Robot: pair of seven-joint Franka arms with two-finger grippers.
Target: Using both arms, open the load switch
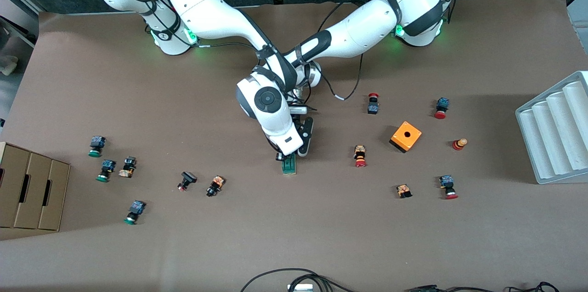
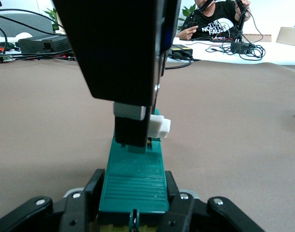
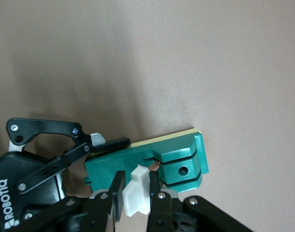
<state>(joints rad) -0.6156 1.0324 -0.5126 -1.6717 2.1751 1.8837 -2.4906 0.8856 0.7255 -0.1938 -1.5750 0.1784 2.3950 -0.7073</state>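
Two grippers meet at the load switch (image 1: 289,164), which lies on the table (image 1: 294,237) near its middle, nearer the front camera than both arm bases. The left gripper (image 2: 133,205) is clamped across the sides of the green body at one end. The right gripper (image 3: 136,191) stands over the switch with its fingers (image 3: 117,189) pinched on the white end piece (image 3: 136,195), which projects from the body. An orange cube (image 1: 406,136) rests well apart, toward the left arm's end of the table.
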